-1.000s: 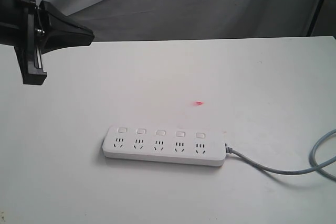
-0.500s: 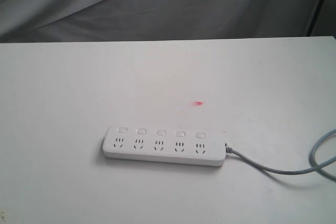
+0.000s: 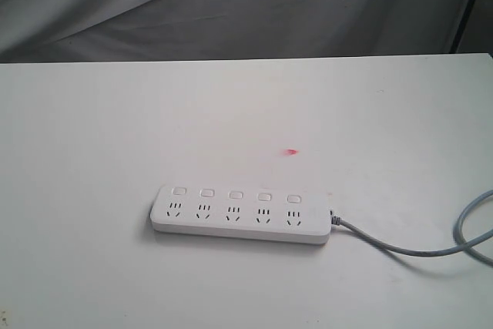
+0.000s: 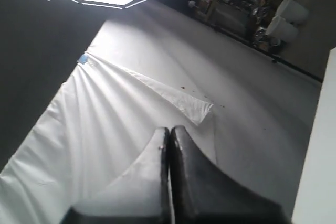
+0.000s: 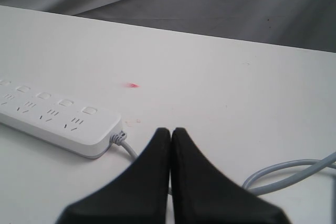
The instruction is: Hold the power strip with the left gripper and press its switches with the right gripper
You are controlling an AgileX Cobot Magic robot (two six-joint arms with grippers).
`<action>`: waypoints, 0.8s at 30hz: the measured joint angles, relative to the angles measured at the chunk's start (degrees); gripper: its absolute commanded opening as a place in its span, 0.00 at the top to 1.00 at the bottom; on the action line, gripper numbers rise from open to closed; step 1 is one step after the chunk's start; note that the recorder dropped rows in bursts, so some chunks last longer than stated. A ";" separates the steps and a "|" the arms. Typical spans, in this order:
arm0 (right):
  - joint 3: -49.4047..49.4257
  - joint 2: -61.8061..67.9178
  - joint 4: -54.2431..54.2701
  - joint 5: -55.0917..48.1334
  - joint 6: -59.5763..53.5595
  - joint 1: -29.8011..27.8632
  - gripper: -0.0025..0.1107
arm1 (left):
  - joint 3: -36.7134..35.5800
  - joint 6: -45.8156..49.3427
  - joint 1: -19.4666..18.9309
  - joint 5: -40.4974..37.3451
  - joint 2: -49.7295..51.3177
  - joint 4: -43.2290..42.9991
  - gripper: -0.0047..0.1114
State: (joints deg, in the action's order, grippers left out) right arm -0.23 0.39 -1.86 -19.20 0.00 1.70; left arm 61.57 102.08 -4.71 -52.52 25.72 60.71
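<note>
the power strip [image 3: 240, 214] lies flat in the lower middle of the exterior frame on the white table [image 3: 92, 129], switches [image 3: 236, 193] along its upper edge and grey cable [image 3: 400, 250] trailing right, untouched, while the left gripper [image 4: 168, 130] and right gripper [image 5: 171, 130] each have jaws pressed together, holding nothing.

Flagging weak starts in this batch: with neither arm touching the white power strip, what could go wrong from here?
1. The long flat white plastic power strip lies unheld. The black-jawed left gripper is shut and faces the cloth backdrop, so a press could slide the strip.
2. The grey cable curves close by the black pointed right gripper and might snag.
3. The small white switches sit right beside the sockets, so a misaimed tip could miss.
</note>
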 measured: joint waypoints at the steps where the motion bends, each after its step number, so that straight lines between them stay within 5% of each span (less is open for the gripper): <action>1: 0.00 0.00 0.00 0.00 0.00 0.00 0.98 | 0.00 0.00 -0.56 0.00 -1.10 0.00 0.96; 24: 0.00 0.00 0.00 0.00 0.00 0.00 0.98 | 0.18 0.00 -4.94 0.00 -23.58 0.12 0.96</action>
State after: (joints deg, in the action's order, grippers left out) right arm -0.23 0.39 -1.86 -19.20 0.00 1.70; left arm 61.75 102.08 -9.65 -52.52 2.13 60.82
